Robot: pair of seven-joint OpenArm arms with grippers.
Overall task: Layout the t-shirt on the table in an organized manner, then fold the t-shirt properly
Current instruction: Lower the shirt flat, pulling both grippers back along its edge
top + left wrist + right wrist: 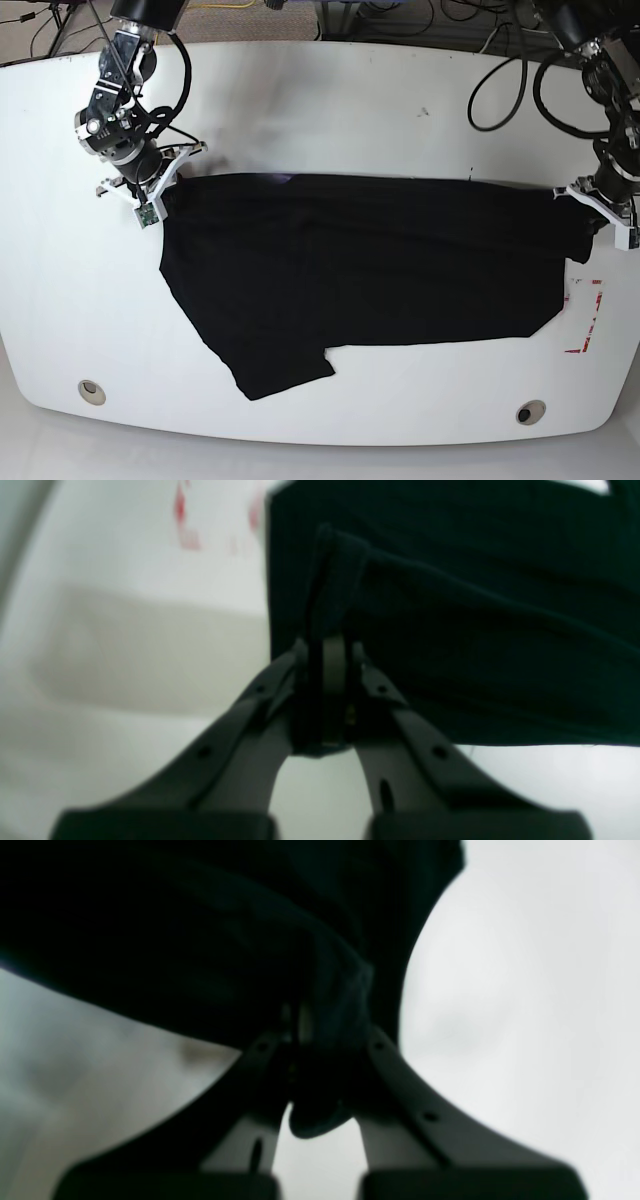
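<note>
Shirt point(370, 270) lies spread dark side up across the middle of the counter point(300, 90), its long axis running from 9 to 3 o'clock in the base view. Its top edge is pulled nearly straight between the two claws. One sleeve-like flap sticks out toward 7 o'clock, ending near the front edge. No print shows on the cloth.

Right claw point(160, 185) sits at the shirt's 9 o'clock corner; in the right wrist view its fingers point(380, 1050) are closed on a bunched fold of black cloth point(320, 990). Left claw point(590, 205) sits at the 3 o'clock corner; in the left wrist view its fingers point(370, 675) pinch a thin ridge of the shirt's edge point(450, 630), nearly shut.

Red marks point(590, 320) lie on the counter just off the shirt's corner at 4 o'clock. Two grey holes sit near the front edge, one point(91, 391) at 8 o'clock, one point(530, 412) at 5 o'clock. Cables point(500, 80) trail at the far edge.
</note>
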